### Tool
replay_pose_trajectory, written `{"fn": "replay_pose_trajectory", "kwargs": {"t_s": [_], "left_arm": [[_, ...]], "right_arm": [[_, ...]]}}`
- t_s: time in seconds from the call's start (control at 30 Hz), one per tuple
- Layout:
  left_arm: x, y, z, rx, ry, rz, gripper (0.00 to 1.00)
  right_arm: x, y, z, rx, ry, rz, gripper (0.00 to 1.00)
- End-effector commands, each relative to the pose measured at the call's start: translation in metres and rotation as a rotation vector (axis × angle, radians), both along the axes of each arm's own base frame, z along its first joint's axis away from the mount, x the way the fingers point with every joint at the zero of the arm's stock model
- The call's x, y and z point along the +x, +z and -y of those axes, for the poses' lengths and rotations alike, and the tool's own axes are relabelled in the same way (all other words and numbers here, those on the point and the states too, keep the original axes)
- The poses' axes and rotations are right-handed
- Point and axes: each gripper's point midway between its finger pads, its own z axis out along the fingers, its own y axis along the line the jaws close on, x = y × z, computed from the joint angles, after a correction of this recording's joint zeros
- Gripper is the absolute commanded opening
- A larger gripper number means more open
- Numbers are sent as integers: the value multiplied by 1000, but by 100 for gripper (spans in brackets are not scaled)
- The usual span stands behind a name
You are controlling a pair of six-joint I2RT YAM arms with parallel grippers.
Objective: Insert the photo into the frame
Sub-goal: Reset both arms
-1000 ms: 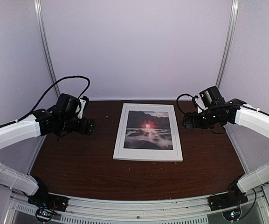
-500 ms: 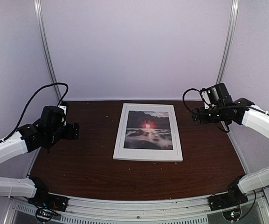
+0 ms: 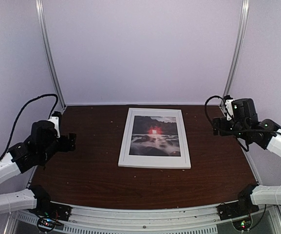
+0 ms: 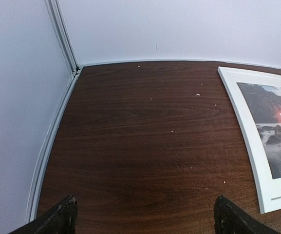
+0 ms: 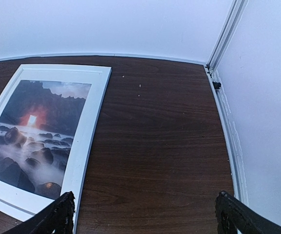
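- Retreat: my left gripper [image 3: 70,142] now well left of the frame [image 3: 153,163], right gripper [image 3: 217,127] well right, fingers [image 4: 62,219] spread, empty.
- Photo [image 3: 155,135] lies inside the frame; task looks done.

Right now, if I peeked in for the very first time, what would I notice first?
The photo with its glowing red sun jumps out, sitting inside the white frame that lies flat in the middle of the dark wooden table. After that, you would spot the left gripper and the right gripper, hanging open at either side, apart from the frame.
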Motion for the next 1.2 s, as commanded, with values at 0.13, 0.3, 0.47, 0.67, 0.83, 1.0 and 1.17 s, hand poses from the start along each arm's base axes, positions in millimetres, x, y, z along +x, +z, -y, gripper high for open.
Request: {"fn": "replay_pose_trajectory", "kwargs": {"t_s": [0.13,0.3,0.47,0.67,0.83,1.0,1.17], "left_arm": [[0,6,-8,-2,33,38,98],[3,2,-5,5,30,9,98],[6,1,1,-3,10,9,98],[7,2,2,1,5,10,98],[7,4,1,1,8,19,98],[7,7,1,-5,10,25,98],[6,7,1,-10,12,22,98]], "right_arm": [[-3,12,6,14,-10,88,99],[-1,11,3,17,1,87,100],[-1,13,3,14,2,99,100],[1,9,3,10,-1,100,100],[5,8,-2,23,11,102,100],[8,9,-6,40,24,109,100],[7,6,-5,46,18,111,100]]}}
